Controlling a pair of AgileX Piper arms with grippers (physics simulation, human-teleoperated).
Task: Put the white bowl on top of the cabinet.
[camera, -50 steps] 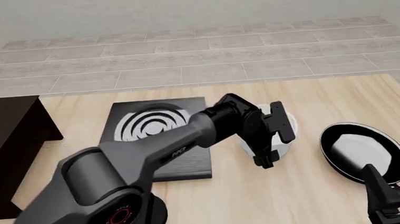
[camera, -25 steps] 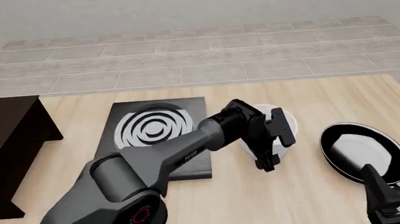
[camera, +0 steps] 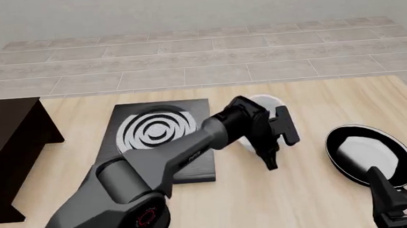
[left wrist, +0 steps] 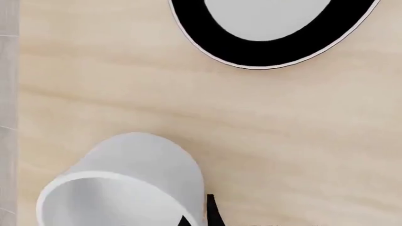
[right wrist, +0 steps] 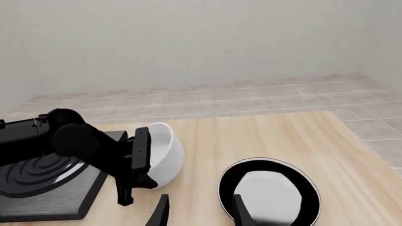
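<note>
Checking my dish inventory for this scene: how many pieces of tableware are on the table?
2. The white bowl is tilted in the left gripper, just right of the ringed black slab. The black-rimmed plate lies flat near the right gripper. None seems hidden.

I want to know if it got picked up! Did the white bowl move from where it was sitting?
Yes. The white bowl has gone up and away from the camera, tilted, gripped by the left gripper, nearer the far end of the black slab than before.
</note>
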